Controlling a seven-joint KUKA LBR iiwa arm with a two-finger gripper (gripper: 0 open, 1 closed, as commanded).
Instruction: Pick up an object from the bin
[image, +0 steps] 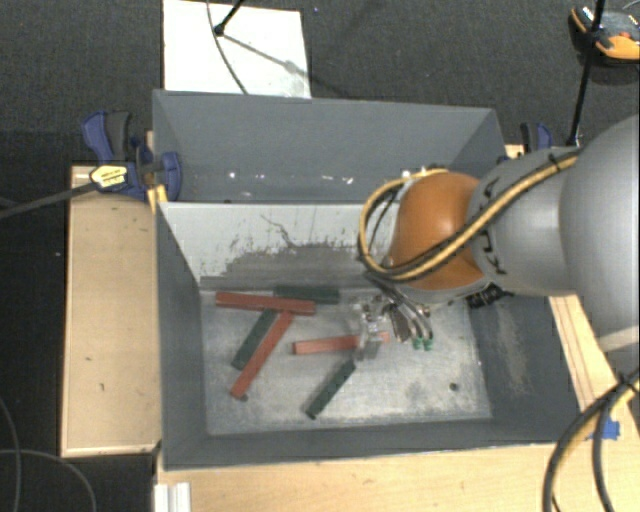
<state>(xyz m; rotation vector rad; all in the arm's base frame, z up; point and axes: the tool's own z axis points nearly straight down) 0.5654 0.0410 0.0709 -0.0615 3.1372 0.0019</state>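
The grey metal bin (330, 150) has steep walls and a flat, scuffed floor. The arm (570, 230) comes in from the right as a thick grey tube. Its wrist sits under a rounded orange cover (430, 225), with dark and yellow cables (372, 235) looped around it. The cover hangs over the right half of the floor, toward the back.

Below the cover, the gripper (385, 328) is low over the floor, right of centre. Its metal parts are bunched together and partly in the cover's shadow, so I cannot tell whether it is open or closed, or whether anything is clamped in it.

A short red stick (325, 347) lies flat and almost level across the middle of the floor. Its right end is at the gripper's tip, touching it or just beside it.

A dark green stick (330, 388) lies at a slant just in front of the red one. Further left, a long red stick (262, 301) and a dark green bar (308, 293) lie along the back of the floor. Another green stick (252, 345) and a red stick (255, 372) slant side by side below them, well away from the gripper.

A small green speck (424, 344) lies just to the right of the gripper.
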